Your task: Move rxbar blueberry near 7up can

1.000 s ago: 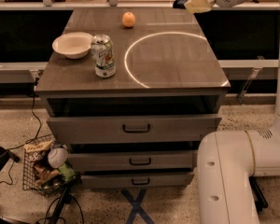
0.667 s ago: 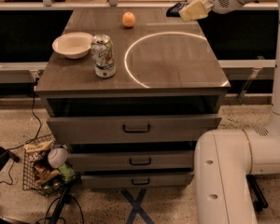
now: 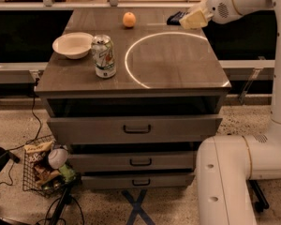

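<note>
- The tool (image 3: 195, 19) is at the far right corner of the table (image 3: 178, 64), low over the top. It is closed.
- The blue snack bar (image 3: 174, 18) is held in the tool, sticking out on its left side. Part of the bar is hidden behind the tool that holds it.
- I think the tool is there because the bar has to be carried to the can. The bar is not yet near the can.
- The white arm (image 3: 239, 1) reaches in from the right. That keeps it away from the other things on the table.
- The soda can (image 3: 104, 56) stands up straight near the front left, well apart from the bar. That is where the bar should end up.
- A white bowl (image 3: 73, 45) sits just beside the can, on its left. The bar should be put down without bumping the bowl or tipping the can.
- An orange (image 3: 129, 19) rests at the back, between the bowl and the bar.
- The table top is brown and flat, with a pale ring (image 3: 126, 60) marked on it. There is bare space right of the can.
- Under the top are drawers (image 3: 84, 128), all shut.
- On the speckled floor (image 3: 14, 125) a wire basket (image 3: 27, 175) holds odd bits, and the robot's big white base (image 3: 225, 182) stands at the right.
</note>
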You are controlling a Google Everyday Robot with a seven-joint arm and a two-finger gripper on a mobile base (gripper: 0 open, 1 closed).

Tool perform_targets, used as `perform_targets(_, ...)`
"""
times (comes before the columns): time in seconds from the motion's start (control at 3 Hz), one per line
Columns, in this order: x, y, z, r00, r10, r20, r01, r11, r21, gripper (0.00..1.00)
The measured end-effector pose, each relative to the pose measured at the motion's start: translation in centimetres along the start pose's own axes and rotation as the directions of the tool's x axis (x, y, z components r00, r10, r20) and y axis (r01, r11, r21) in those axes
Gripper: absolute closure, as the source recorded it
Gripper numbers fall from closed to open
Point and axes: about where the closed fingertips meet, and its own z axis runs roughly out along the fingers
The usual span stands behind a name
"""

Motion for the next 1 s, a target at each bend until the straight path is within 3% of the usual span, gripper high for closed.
perform_targets(0.33, 4.3, 2.9, 0.7, 0.997, 0.078, 0.021, -0.077, 0.9963, -0.038, 1.0)
perform_targets(0.67, 5.4, 5.9, 0.7, 0.997, 0.078, 0.023, -0.076, 0.9954, -0.058, 1.0)
perform_targets(1.0, 5.9, 8.3, 2.3, 0.997, 0.072, 0.032, -0.067, 0.9898, -0.125, 1.0)
